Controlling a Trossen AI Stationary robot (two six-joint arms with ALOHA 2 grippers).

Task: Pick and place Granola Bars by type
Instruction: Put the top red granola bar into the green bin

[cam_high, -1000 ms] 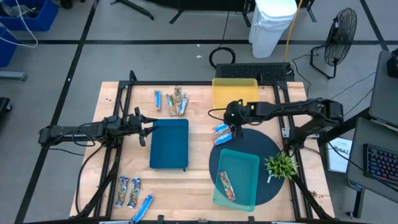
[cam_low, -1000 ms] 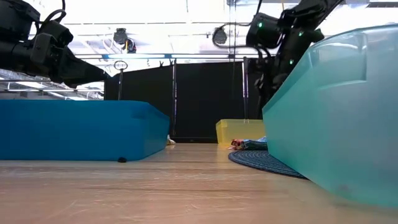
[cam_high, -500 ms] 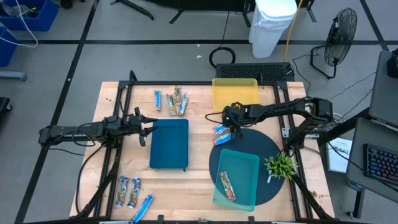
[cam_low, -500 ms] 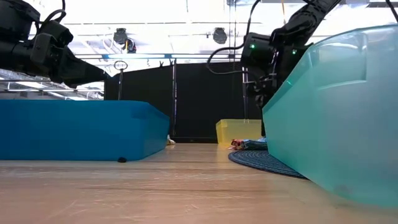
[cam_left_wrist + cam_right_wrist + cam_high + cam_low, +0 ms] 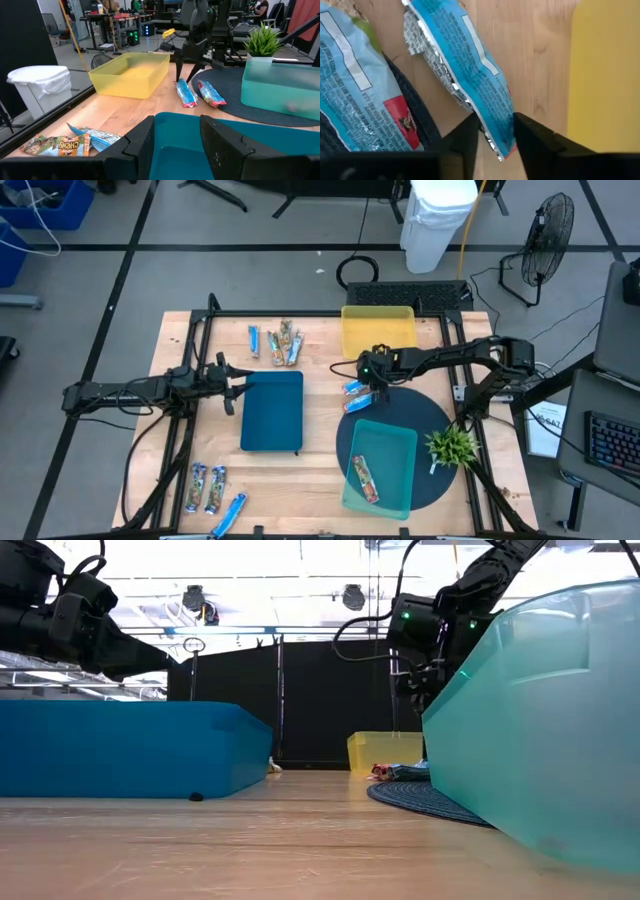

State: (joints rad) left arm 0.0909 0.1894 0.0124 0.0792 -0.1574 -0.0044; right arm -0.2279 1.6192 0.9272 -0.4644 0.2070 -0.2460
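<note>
One mottled bar [image 5: 364, 478] lies in the teal tray [image 5: 404, 442]. The right gripper [image 5: 368, 387], at table centre, seems to close its fingers around a blue bar [image 5: 470, 60]. Other bars wait at 11 [image 5: 277, 342] and 7 o'clock [image 5: 208, 487]; the left gripper [image 5: 233, 384] idles open.

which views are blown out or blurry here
Low view: ceiling lights wash out the top, and the near teal bin is soft. Right wrist view: blue granola bar sharp, foil edge glinting, between the right gripper fingers. High view: evenly lit.
</note>
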